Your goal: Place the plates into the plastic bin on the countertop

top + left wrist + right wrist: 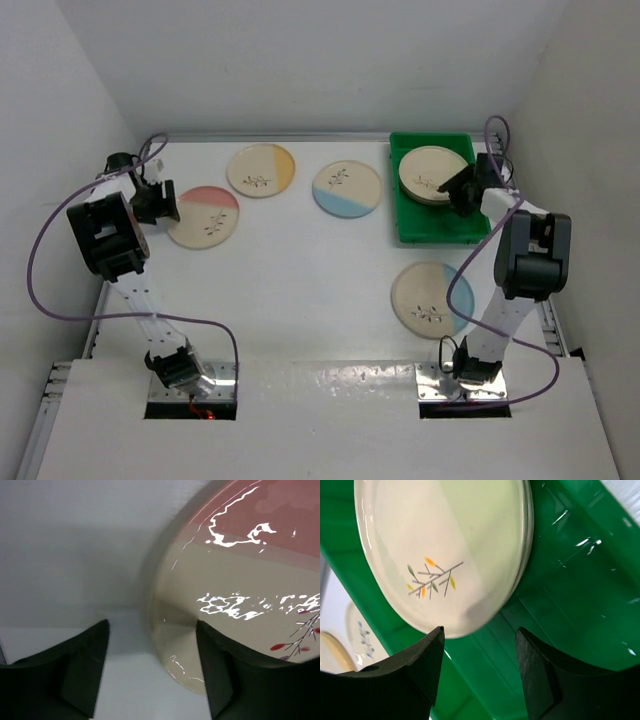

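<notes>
- Straddling the rim of the pink plate (240, 580), left gripper (150, 630) sits wide open, not clamped.
- Also wide, right gripper (480, 632) has stacked plates (445, 545) just ahead, green bin (570, 580) underneath.

A shallow green plastic bin (428, 230) sat at the far right of the white bench (300, 285). In its far half lay a stack of cream plates (430, 172), sprig motif facing up on the top one. Four more plates lay flat and apart on the bench. A pink-segment plate (203, 216) was far left, a yellow-segment plate (261, 170) and a blue-segment plate (347, 188) sat mid-back, and a second blue-segment plate (432, 299) lay just in front of the bin.
</notes>
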`<state>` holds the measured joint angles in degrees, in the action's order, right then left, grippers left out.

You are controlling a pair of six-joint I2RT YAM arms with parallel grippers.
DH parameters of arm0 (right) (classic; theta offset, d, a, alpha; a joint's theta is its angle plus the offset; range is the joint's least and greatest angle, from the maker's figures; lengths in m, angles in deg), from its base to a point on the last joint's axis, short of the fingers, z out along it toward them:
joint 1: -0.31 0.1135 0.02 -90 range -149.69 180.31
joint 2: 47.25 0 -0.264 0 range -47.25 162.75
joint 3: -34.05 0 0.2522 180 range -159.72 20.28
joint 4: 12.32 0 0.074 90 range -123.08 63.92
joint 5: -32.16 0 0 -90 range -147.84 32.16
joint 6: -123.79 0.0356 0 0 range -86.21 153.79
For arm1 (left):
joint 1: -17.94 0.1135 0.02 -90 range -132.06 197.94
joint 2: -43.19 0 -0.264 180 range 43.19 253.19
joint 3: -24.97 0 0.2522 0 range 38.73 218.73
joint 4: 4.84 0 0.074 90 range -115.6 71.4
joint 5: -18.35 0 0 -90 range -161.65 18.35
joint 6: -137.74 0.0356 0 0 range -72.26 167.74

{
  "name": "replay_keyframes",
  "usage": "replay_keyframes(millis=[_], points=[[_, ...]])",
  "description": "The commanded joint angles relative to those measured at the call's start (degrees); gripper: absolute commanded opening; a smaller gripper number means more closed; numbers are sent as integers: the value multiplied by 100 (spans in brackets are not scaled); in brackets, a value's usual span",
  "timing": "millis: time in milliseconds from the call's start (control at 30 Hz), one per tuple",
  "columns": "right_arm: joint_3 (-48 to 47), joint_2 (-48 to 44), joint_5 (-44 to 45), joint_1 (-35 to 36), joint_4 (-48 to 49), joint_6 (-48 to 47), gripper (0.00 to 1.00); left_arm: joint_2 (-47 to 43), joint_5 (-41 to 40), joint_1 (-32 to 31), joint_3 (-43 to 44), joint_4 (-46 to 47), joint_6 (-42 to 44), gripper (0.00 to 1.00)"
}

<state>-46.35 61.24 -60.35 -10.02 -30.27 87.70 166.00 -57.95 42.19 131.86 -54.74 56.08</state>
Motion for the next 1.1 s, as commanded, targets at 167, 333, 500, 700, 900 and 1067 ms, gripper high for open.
replay_keyframes(millis=[167,333,500,700,900,1067], points=[[-26,-1180,698,593,-504,-1549,58,910,177,-245,399,-568,272,25],[264,-1646,120,1249,-260,-2381,72,572,1012,-464,243,-921,1001,0],[-85,-1375,-989,2438,-451,-3535,85,-466,1310,-1158,-48,-921,1890,0],[-1716,283,-2956,3527,-1154,-3959,85,-1521,1575,-1931,-215,-1027,2365,0],[-2548,1752,-3660,3687,-822,-3160,85,-1769,1760,-2389,-320,-1027,2365,0],[-2434,2246,-4180,3853,181,-2324,84,-1637,1760,-2627,-443,-1027,2418,0]])
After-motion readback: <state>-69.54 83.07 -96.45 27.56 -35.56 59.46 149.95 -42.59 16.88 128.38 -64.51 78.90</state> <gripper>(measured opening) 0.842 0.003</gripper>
